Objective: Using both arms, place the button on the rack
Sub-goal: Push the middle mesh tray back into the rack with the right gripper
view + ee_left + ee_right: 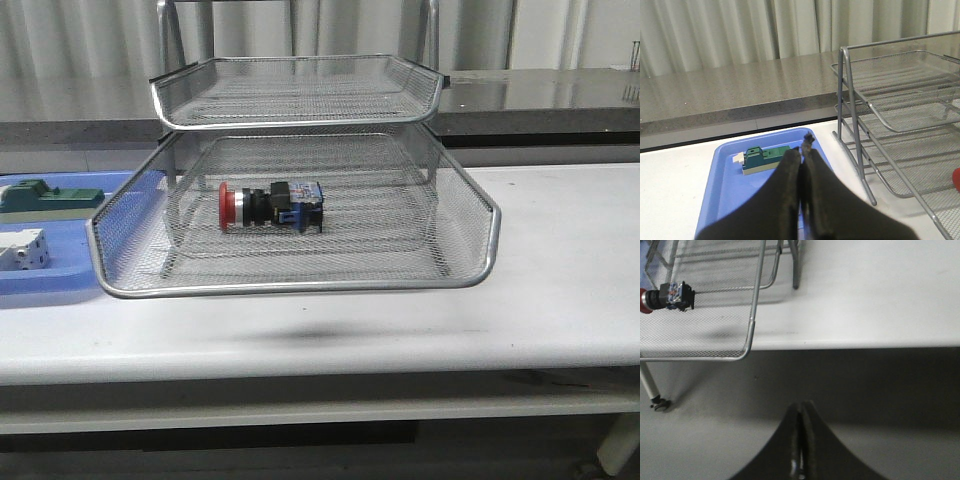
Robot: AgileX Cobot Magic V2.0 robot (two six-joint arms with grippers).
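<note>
The button, with a red head and a black and blue body, lies on its side in the lower tier of the silver wire-mesh rack. It also shows in the right wrist view, and a red sliver of it shows at the edge of the left wrist view. Neither arm shows in the front view. My left gripper is shut and empty, above the blue tray beside the rack. My right gripper is shut and empty, off the table's edge, away from the rack.
The blue tray at the left holds a green block, also in the left wrist view, and a white boxy part. A grey counter runs behind the white table.
</note>
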